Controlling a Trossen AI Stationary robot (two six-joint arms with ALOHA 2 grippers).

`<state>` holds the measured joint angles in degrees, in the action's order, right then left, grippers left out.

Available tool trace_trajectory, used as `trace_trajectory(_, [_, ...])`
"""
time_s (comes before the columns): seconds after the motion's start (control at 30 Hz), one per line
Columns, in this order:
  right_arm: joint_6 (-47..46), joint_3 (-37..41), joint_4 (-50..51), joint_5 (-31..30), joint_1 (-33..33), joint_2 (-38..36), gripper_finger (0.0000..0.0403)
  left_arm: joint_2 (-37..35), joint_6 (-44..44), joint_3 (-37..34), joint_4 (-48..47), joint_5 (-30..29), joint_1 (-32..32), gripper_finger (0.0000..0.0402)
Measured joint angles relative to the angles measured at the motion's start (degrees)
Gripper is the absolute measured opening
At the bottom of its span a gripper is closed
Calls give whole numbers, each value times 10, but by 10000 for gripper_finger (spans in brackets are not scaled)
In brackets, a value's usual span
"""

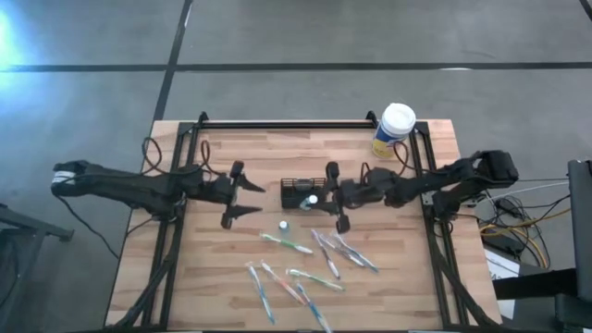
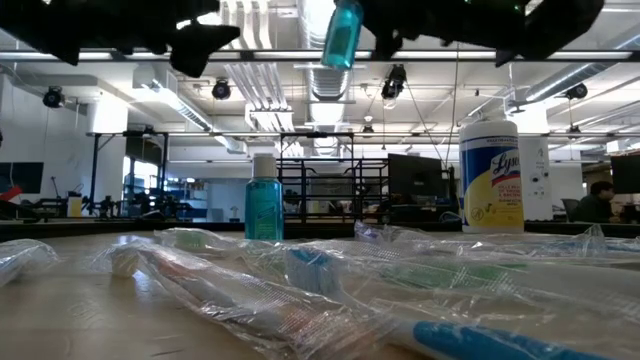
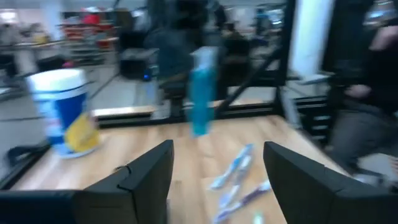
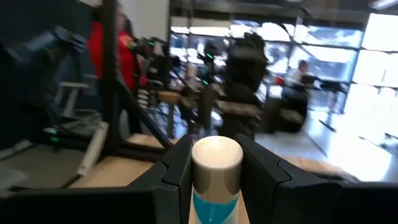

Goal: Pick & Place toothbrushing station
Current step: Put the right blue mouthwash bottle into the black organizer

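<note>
Right tool (image 4: 214,171) grips a white-capped blue bottle (image 4: 214,180) aloft; left tool (image 1: 242,194) gapes wide, empty.

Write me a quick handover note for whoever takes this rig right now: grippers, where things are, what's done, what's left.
Left gripper: open, empty, left of the black mesh holder.
Right gripper: shut on a small blue bottle, raised right beside the holder.
A second blue bottle stands on the table. Wrapped toothbrushes lie loose in front of the holder; canister at the back.
Done: one bottle picked.
Left: placing it, the rest.
</note>
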<state>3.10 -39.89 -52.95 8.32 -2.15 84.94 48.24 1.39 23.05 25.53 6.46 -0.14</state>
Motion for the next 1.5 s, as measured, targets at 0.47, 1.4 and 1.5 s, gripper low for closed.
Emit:
trace_trajectory(0.47, [76,-184,68,72,9,106,89,73,15,58,2,26,0,295])
trace_trajectory(1.4, [80,-254,99,67,22,151,89,98,33,80,5,33,0,171])
trace_trajectory(1.5, [77,-258,95,67,22,158,89,112,38,85,5,33,0,137])
